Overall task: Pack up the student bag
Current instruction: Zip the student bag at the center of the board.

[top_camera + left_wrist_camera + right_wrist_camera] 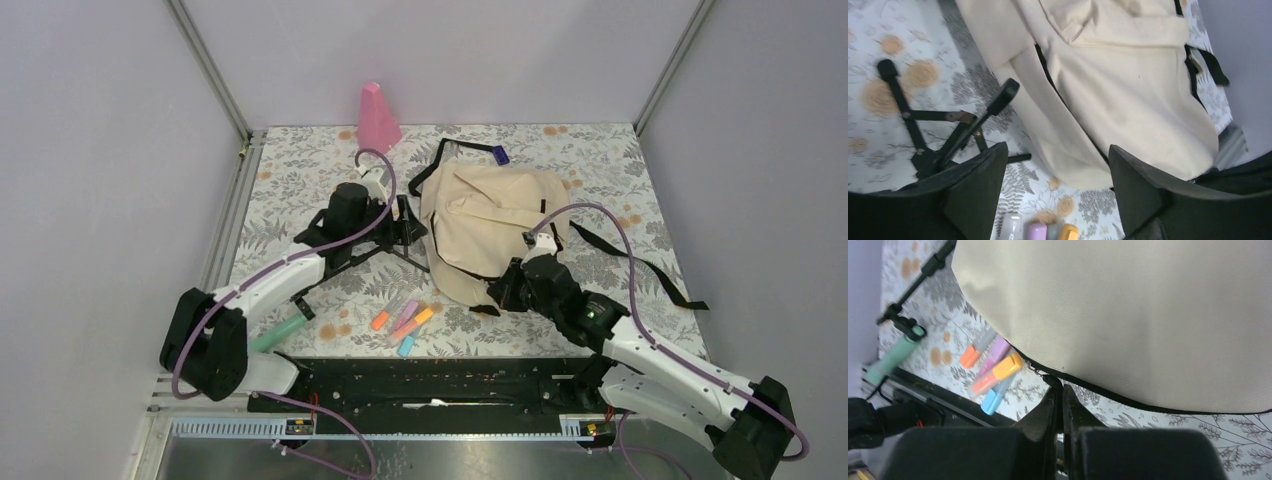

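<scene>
The student bag [490, 225] is a large cream fabric backpack with black straps, lying flat in the middle of the table. My right gripper [502, 293] is at its near edge, shut on the bag's black zipper pull [1052, 380]; in the right wrist view the gripper [1059, 390] has its jaws pressed together on the pull. My left gripper [402, 226] is open and empty just left of the bag. In the left wrist view the gripper [1057, 152] hovers over the bag's [1128, 90] near left corner.
Several highlighters [405, 322] lie in front of the bag, also in the right wrist view [995, 367]. A black folding stand [948, 130] lies under the left gripper. A green cylinder [275, 335] lies near left. A pink cone [378, 118] stands at the back.
</scene>
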